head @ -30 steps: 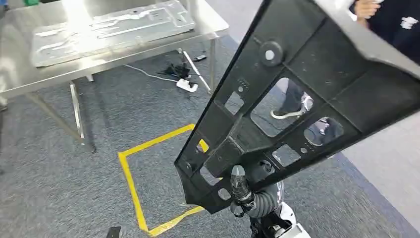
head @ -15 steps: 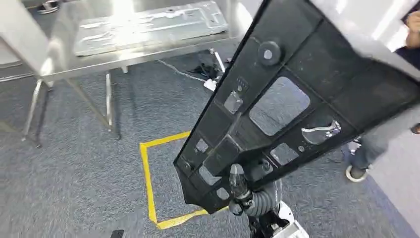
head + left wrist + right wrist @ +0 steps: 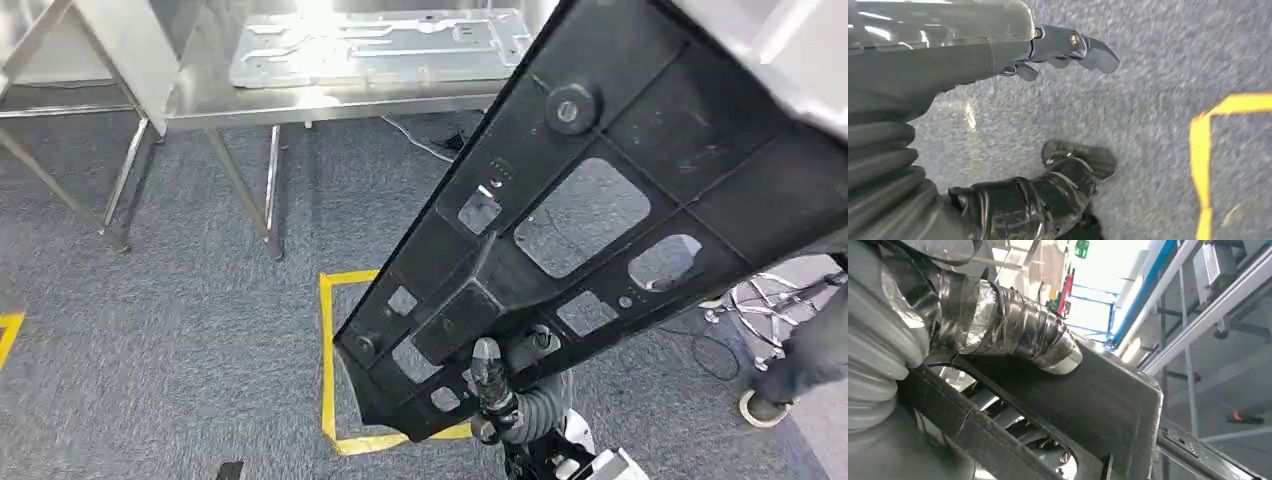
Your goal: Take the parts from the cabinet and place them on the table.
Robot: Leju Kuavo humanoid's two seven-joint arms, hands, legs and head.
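A large black plastic panel (image 3: 620, 200) with several cut-outs slants across the head view, from low centre up to the right corner. My right hand (image 3: 497, 392) grips its lower end from beneath. In the right wrist view the taped thumb (image 3: 1013, 330) presses on the panel's edge (image 3: 1098, 400). The steel table (image 3: 250, 100) stands ahead at the back, with a flat grey metal plate (image 3: 380, 45) lying on it. My left hand (image 3: 998, 55) hangs over the grey carpet, fingers apart and holding nothing.
A yellow tape square (image 3: 328, 350) marks the carpet just in front of me. Cables (image 3: 440, 145) lie under the table. A person's leg and shoe (image 3: 790, 375) and a chair base (image 3: 770, 300) are at the right.
The camera has turned: the table and tape square have slid rightward and slightly up in the picture. The panel stays in my right hand at the same tilt. The person now shows lower right.
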